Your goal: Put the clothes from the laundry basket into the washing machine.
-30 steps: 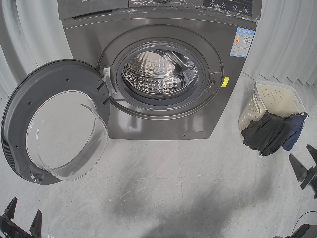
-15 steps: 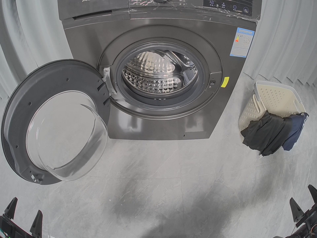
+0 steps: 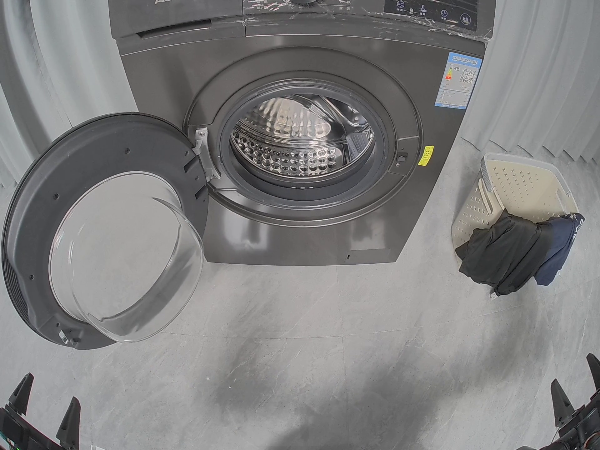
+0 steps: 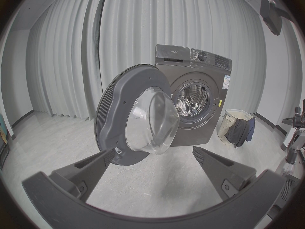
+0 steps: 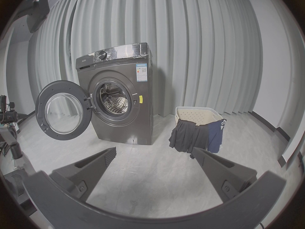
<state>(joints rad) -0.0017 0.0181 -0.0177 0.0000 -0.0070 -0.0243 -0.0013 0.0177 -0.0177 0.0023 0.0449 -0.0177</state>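
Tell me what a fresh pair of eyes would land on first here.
The grey washing machine dominates the middle, its round door swung wide to the robot's left and the drum bare of clothes. To its right stands the cream laundry basket, with a black garment and a navy garment draped over its front rim. The left gripper and right gripper hang low, fingers open, empty.

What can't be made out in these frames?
Laundry basket bottom: in the head and right wrist views, hidden by the black garment and navy garment draped over its rim. Cannot tell whether more clothes lie inside.
Drum front bottom: in the head view, hidden behind the door seal.
Right gripper: in the head view, cut off by the lower edge.
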